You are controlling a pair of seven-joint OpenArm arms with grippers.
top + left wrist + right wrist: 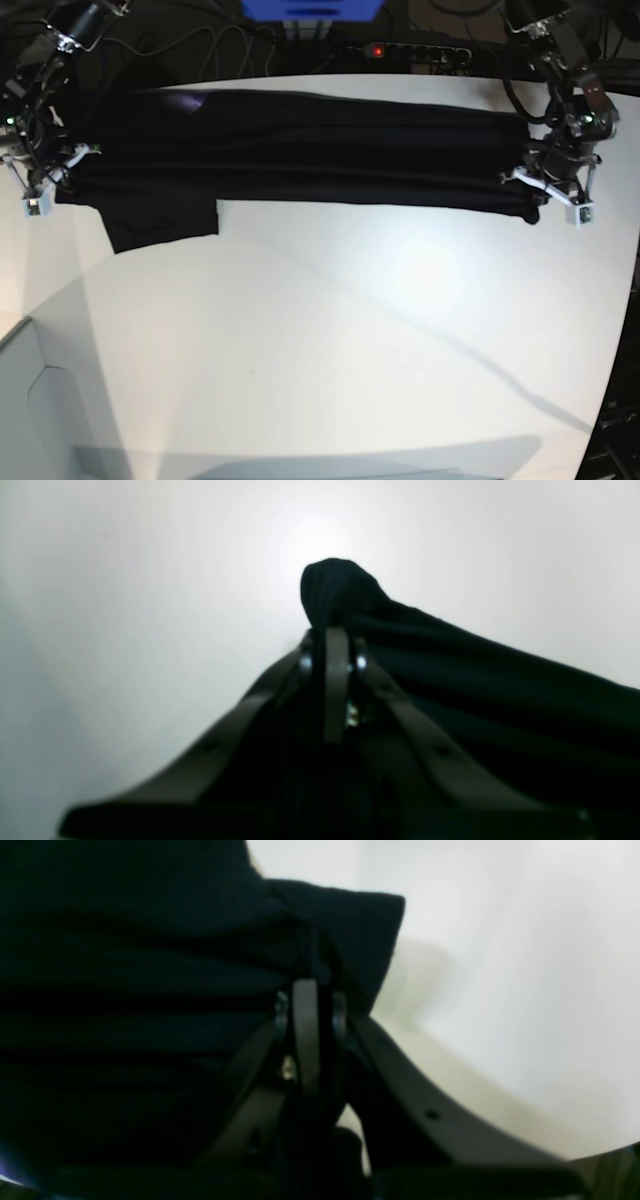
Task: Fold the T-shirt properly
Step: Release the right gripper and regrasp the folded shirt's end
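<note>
The black T-shirt (300,150) is stretched into a long band across the far side of the white table (350,330), with one sleeve (160,222) lying towards the front at the band's left end. My left gripper (535,195) is shut on the band's right end. In the left wrist view the jaws (334,630) pinch a bunched tip of the T-shirt (500,680). My right gripper (55,185) is shut on the left end. In the right wrist view its jaws (310,985) clamp a corner of the T-shirt (125,965).
A power strip (400,50) with a red light and loose cables lie behind the table's far edge, beside a blue object (310,8). The table's rounded edge runs down the right side (625,330). A grey panel (40,400) stands at the lower left.
</note>
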